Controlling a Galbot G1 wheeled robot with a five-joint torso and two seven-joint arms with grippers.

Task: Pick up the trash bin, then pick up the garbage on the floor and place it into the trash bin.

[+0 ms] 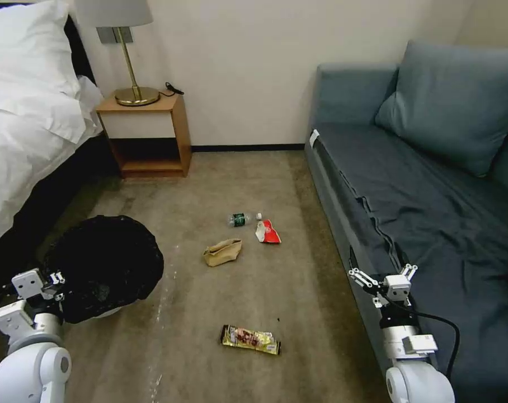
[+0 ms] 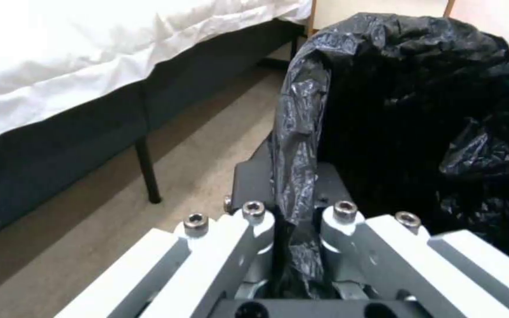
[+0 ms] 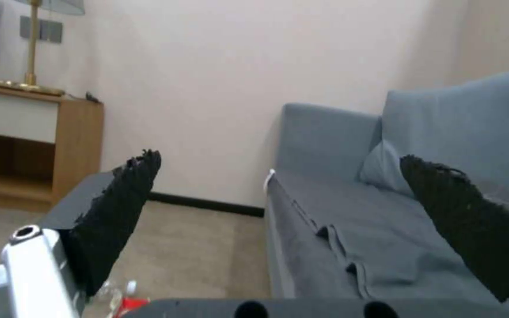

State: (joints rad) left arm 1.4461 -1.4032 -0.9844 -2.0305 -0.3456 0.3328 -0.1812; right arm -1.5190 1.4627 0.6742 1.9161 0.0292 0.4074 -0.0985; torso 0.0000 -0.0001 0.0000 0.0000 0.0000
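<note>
Left fingers (image 2: pixel 296 194) pinch trash bin (image 1: pixel 106 263) rim; right fingers (image 3: pixel 131 198) spread; bin's white body mostly hidden.

The left gripper (image 1: pixel 57 278) sits low at the near rim of the trash bin (image 1: pixel 106 266) — fingers clamped on its bag-covered edge. The right gripper (image 1: pixel 384 273) hangs well to the bin's right, raised, fingers spread wide — holding nothing.

The trash bin (image 1: pixel 106 268), white and lined with a black bag, sits left. On the carpet: bottle (image 1: pixel 241 219), red-white packet (image 1: pixel 268 232), tan paper bag (image 1: pixel 222 252), gold wrapper (image 1: pixel 250 339).
</note>
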